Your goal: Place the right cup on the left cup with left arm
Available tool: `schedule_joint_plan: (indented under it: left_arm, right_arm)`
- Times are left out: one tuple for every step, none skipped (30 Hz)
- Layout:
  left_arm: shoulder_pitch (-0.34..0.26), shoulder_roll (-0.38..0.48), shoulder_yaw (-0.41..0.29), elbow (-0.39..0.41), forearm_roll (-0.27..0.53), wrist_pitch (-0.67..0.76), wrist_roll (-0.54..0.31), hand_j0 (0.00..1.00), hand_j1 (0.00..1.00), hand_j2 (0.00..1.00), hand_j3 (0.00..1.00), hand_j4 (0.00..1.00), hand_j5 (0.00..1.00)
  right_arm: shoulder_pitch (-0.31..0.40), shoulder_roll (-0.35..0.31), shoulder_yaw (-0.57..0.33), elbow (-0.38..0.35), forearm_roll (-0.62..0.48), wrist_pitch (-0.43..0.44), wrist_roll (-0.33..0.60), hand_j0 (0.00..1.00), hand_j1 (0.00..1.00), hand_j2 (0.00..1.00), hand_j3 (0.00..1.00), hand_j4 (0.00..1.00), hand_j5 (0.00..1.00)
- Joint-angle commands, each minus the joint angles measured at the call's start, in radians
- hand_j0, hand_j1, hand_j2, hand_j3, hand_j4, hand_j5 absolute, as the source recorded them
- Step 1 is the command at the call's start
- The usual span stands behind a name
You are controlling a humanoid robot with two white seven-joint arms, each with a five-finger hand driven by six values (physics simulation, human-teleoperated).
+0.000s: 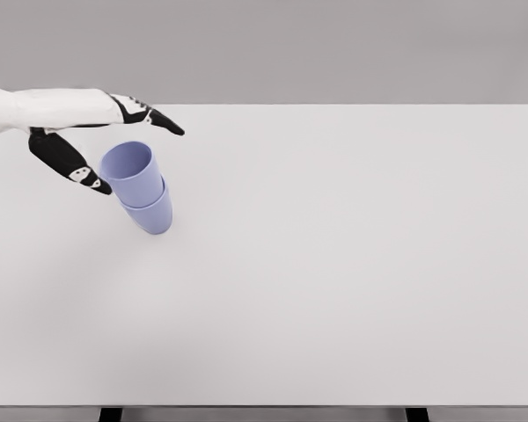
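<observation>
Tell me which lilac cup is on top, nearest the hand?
The upper lilac plastic cup, open rim showing, nested in the lower lilac cup, sits between the left hand's spread fingers, untouched.

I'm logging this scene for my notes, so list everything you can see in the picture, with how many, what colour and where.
cups: two, light blue-violet, nested one inside the other, standing on the left part of the table, just right of the hand.
table: one, white top, fills most of the view; two dark legs show at the bottom edge.
background: plain grey wall behind the table.
left hand: one, white arm with black fingers, comes in from the left edge, fingers spread beside the upper cup and holding nothing.
right arm: not in view.
</observation>
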Motion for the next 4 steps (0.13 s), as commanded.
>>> schedule_joint_plan:
  left_arm:
    - [0.0,0.043,0.013,-0.079,0.084,-0.093,0.0,1.0,1.0,1.0,1.0,1.0,1.0]
    - [0.0,0.038,0.018,-0.079,0.086,-0.14,0.0,1.0,1.0,1.0,1.0,1.0,1.0]
    - [0.002,0.038,0.022,-0.079,0.089,-0.188,0.0,1.0,1.0,1.0,1.0,1.0,1.0]
    - [0.005,0.035,0.024,-0.079,0.098,-0.19,0.0,1.0,1.0,1.0,1.0,1.0,1.0]
  right_arm:
    - [0.0,0.0,0.0,0.0,0.001,-0.001,0.0,1.0,1.0,1.0,1.0,1.0,1.0]
    - [0.0,0.0,0.0,0.0,0.001,-0.001,0.0,1.0,1.0,1.0,1.0,1.0,1.0]
    - [0.0,0.0,0.0,0.0,0.001,-0.001,0.0,1.0,1.0,1.0,1.0,1.0,1.0]
    - [0.0,0.0,0.0,0.0,0.001,-0.001,0.0,1.0,1.0,1.0,1.0,1.0,1.0]
